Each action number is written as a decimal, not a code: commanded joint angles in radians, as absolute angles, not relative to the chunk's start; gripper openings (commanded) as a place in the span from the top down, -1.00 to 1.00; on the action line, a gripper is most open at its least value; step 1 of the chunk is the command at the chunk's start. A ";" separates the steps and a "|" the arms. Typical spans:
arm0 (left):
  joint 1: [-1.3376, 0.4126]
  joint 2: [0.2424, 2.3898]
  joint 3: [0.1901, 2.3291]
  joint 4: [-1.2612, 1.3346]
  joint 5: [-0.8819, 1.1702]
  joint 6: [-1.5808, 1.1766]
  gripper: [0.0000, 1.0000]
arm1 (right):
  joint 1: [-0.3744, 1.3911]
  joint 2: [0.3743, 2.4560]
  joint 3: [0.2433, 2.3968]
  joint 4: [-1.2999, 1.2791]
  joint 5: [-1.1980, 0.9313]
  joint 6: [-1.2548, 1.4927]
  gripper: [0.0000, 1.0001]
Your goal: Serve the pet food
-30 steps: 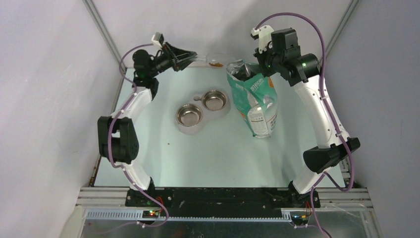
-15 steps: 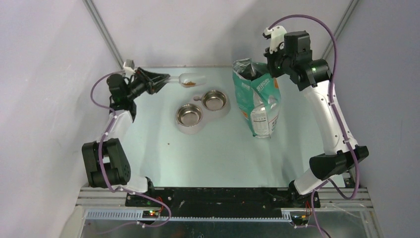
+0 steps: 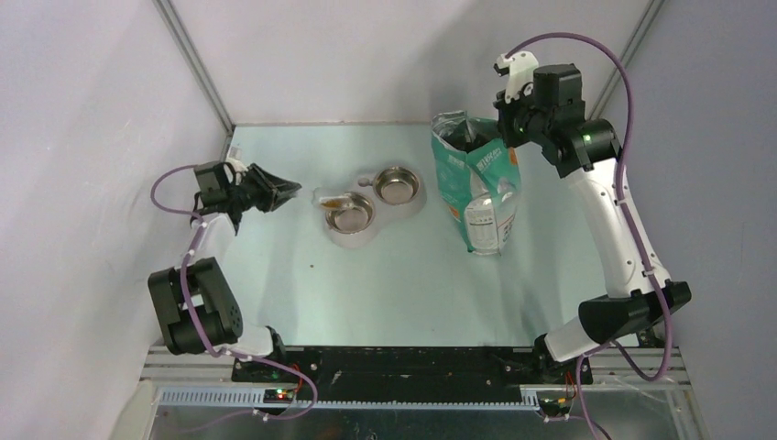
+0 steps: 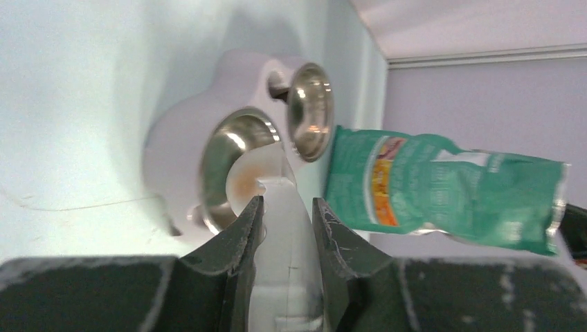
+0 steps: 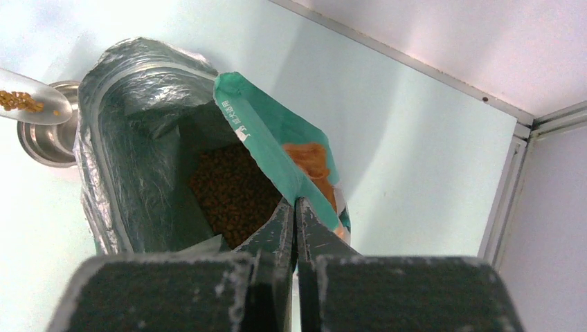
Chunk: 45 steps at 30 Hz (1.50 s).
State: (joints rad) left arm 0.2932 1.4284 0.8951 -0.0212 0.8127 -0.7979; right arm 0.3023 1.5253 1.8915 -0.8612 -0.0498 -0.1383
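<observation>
While a scoop [image 3: 330, 199] of pet food [image 5: 21, 102] is held over the nearer bowl [image 3: 352, 216] by the left pincer [image 4: 287, 202], clamped on its handle, nothing is seen poured yet. The bag [image 3: 481, 183] is pinched at its rim by the right pincer [image 5: 295, 204]; tipping is judged to remain.

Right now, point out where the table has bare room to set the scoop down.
The widest bare stretch of table lies between the bowl stand and the near edge. Another strip runs behind the stand to the far edge. Crowded: the gap between stand and bag, and left of the stand, where the scoop hangs.
</observation>
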 commanded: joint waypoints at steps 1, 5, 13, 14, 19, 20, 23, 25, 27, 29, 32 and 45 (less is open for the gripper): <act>0.299 1.459 1.000 -0.235 0.689 -0.519 1.00 | 0.291 1.443 1.906 -0.752 -0.062 -0.123 1.00; 0.292 1.509 1.082 -0.346 0.613 -0.404 1.00 | 0.284 1.429 1.896 -0.748 -0.064 -0.123 1.00; 0.213 1.548 1.243 -0.523 0.538 -0.247 1.00 | 0.262 1.404 1.864 -0.737 -0.073 -0.124 1.00; 0.185 1.547 1.272 -0.538 0.535 -0.220 1.00 | 0.260 1.404 1.863 -0.736 -0.075 -0.124 1.00; 0.080 1.540 1.383 -0.658 0.485 -0.115 1.00 | 0.259 1.400 1.862 -0.738 -0.081 -0.123 1.00; 0.054 1.538 1.420 -0.670 0.478 -0.106 1.00 | 0.258 1.400 1.864 -0.739 -0.083 -0.123 1.00; 0.012 1.525 1.499 -0.698 0.464 -0.092 1.00 | 0.260 1.409 1.876 -0.738 -0.086 -0.125 1.00; -0.017 1.509 1.560 -0.679 0.476 -0.104 1.00 | 0.260 1.428 1.898 -0.739 -0.085 -0.130 1.00; -0.030 1.484 1.629 -0.621 0.523 -0.153 1.00 | 0.261 1.463 1.946 -0.754 -0.094 -0.135 1.00; -0.043 1.422 1.645 -0.412 0.577 -0.258 1.00 | 0.264 1.497 2.001 -0.766 -0.105 -0.133 1.00; -0.111 1.360 1.701 -0.185 0.545 -0.324 1.00 | 0.286 1.537 2.065 -0.768 -0.109 -0.129 1.00; -0.421 1.635 2.072 -0.448 0.729 -0.225 1.00 | 0.418 1.670 2.191 -0.751 -0.006 -0.076 1.00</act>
